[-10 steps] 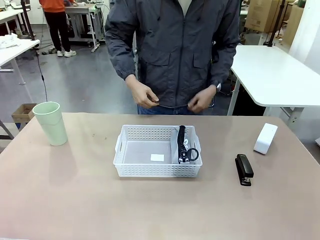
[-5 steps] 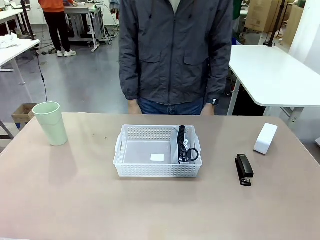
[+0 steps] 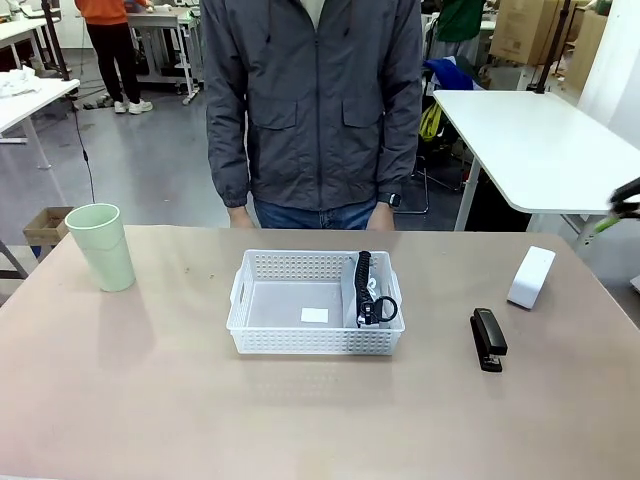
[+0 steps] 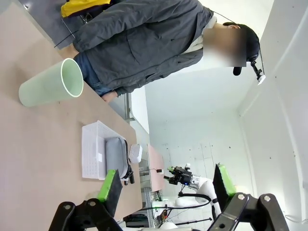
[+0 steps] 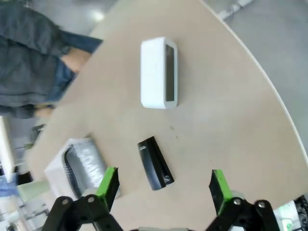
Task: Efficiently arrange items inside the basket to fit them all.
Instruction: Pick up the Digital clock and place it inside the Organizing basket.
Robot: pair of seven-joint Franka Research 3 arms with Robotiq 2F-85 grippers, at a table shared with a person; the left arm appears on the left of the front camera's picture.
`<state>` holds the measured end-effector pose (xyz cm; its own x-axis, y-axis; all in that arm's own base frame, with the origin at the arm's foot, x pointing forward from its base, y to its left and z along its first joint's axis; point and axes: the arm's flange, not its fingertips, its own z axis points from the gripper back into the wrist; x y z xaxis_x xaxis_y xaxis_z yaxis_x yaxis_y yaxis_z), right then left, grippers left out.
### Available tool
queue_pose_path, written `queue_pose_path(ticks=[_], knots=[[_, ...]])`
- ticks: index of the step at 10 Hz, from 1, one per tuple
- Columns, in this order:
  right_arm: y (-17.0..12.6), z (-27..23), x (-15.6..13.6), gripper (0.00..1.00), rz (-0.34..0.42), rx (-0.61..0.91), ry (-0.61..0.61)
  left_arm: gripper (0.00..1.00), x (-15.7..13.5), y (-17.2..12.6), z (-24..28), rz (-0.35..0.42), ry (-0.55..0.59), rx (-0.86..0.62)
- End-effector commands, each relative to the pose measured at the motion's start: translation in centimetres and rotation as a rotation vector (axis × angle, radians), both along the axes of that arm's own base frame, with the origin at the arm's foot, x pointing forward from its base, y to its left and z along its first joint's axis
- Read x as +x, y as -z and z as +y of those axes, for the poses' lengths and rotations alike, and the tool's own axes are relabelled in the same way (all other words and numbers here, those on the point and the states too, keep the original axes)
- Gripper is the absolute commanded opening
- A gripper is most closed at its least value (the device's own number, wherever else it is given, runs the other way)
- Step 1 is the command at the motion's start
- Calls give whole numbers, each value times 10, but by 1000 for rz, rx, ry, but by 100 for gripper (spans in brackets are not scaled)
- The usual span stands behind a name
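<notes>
- Left tool (image 4: 166, 185) and right tool (image 5: 163, 185): both spread wide, pinching nothing.
- At tabletop (image 3: 150, 400) centre: white basket (image 3: 315, 340), grey pouch (image 4: 115, 156) on edge along its right wall.
- Near far left corner: green cup (image 3: 101, 247), upright.
- Toward right edge: black stapler (image 3: 487, 339), white box (image 3: 531, 276) beyond it.

Perforated white plastic basket (image 3: 315, 341); smooth matt plastic cup (image 3: 103, 250) (pale green); glossy black stapler (image 3: 488, 340); matt table (image 3: 150, 400).

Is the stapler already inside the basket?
No, the stapler lies outside, to the right of the basket.
</notes>
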<state>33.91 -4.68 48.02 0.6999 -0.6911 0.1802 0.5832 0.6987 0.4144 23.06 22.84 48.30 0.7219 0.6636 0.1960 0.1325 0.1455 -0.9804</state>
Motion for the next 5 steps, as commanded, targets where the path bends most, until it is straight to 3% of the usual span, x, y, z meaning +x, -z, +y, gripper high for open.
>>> queue_pose_path(ticks=[1, 2, 3, 5], knots=[[10, 15, 14, 100, 83, -91, 41, 100, -1, -3, 1, -26, 1, -5], [6, 8, 3, 100, -4, -19, -51, 100, -1, -3, 1, -26, 1, -5], [12, 24, 9, 100, 48, -59, 8, 100, -1, -3, 1, -26, 1, -5], [12, 24, 9, 100, 48, -59, 8, 100, -1, -3, 1, -26, 1, -5]])
